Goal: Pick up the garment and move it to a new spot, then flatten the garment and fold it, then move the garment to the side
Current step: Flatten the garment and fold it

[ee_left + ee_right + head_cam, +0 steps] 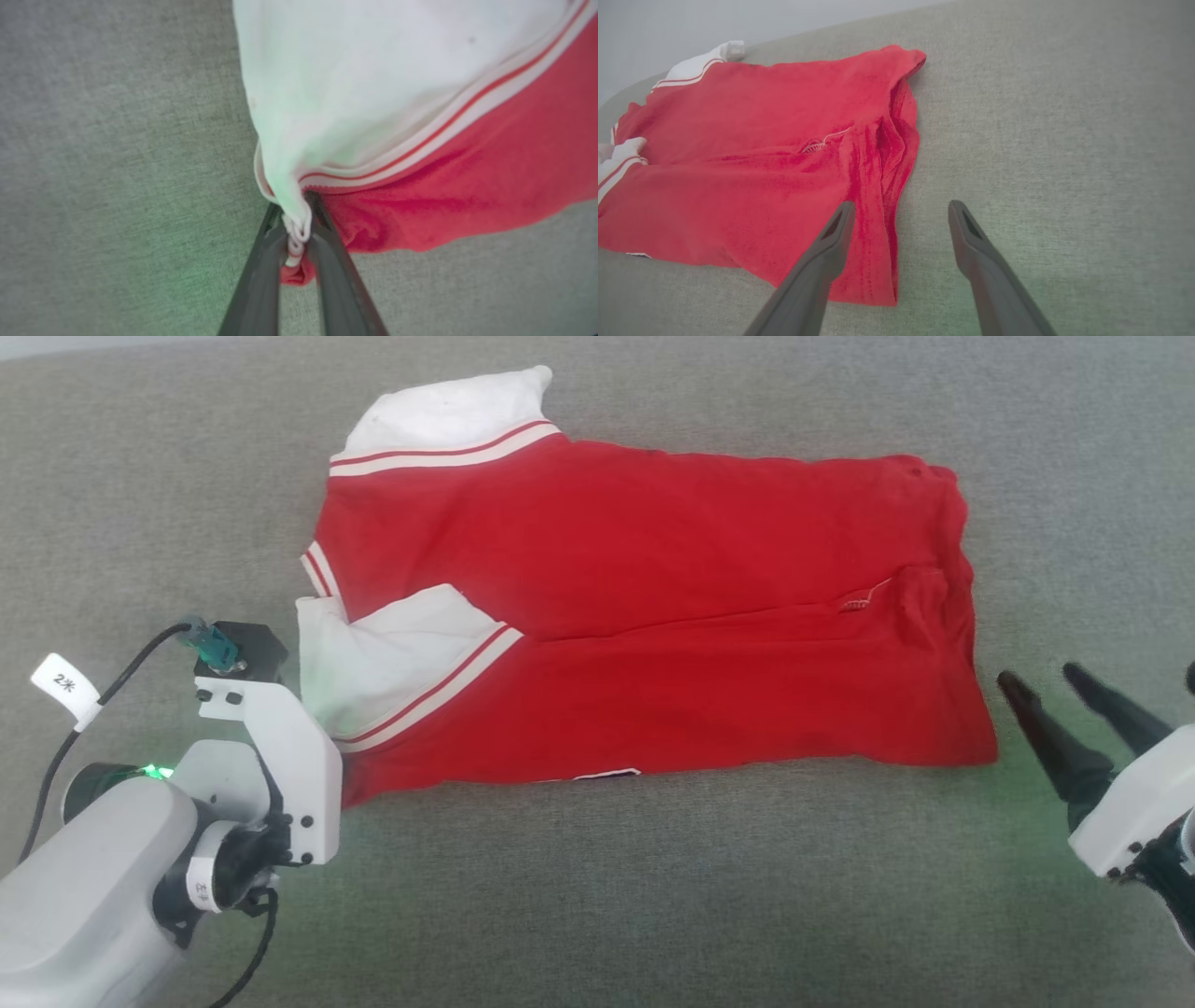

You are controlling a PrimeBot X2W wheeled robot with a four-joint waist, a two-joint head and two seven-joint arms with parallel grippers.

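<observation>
The garment (644, 616), a red jersey with white sleeves and striped trim, lies folded lengthwise on the grey cloth surface (597, 896). A sliver of the dark "23" peeks out at its near edge. In the left wrist view my left gripper (295, 233) is shut on the bunched edge of the white sleeve (364, 79) at the garment's near left corner (420, 210). In the head view the left wrist (271, 756) covers its fingers. My right gripper (1041, 681) stands open just right of the garment's near right corner (859, 261), with nothing between its fingers (831, 233).
The grey fabric surface (1064, 140) stretches all round the garment, with free room to the right and in front. A pale wall (738, 18) rises behind the far edge. A black cable with a white tag (65, 689) runs along my left arm.
</observation>
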